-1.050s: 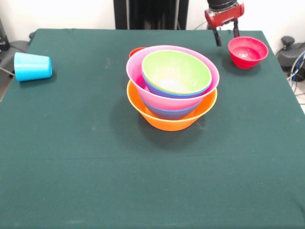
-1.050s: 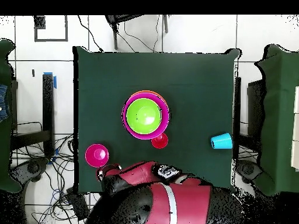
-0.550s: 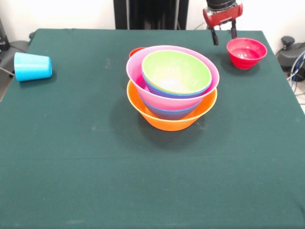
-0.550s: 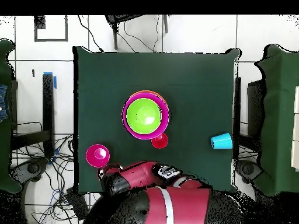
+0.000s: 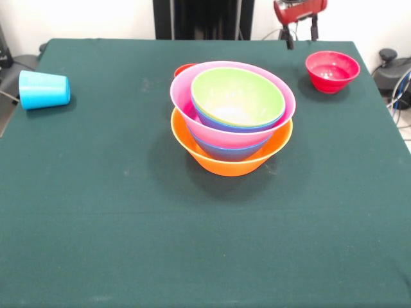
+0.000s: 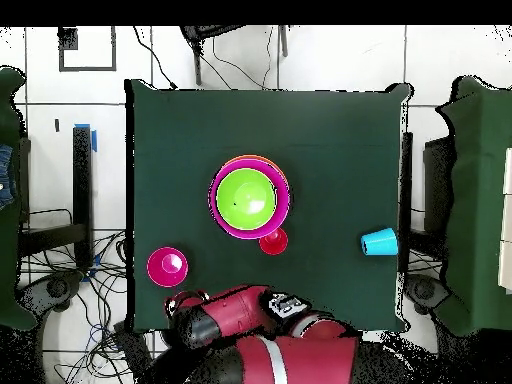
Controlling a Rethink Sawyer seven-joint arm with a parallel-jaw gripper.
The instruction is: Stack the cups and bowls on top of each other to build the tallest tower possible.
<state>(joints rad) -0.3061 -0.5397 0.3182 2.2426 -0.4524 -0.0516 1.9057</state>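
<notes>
Green table (image 5: 96, 224): tower (image 5: 232, 122) central, blue cup (image 5: 43, 89) toppled aside.

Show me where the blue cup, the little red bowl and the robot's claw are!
blue cup (image 5: 43, 90): front view, on its side wall as it lies tipped over.
little red bowl (image 5: 332, 69): front view, on its inside.
claw (image 5: 301, 37): front view, midway between its two dark fingertips.

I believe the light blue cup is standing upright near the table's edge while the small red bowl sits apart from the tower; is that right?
Not quite: the light blue cup lies on its side, as the front view shows. It is near the table's edge, and the small red bowl sits apart from the tower.
</notes>
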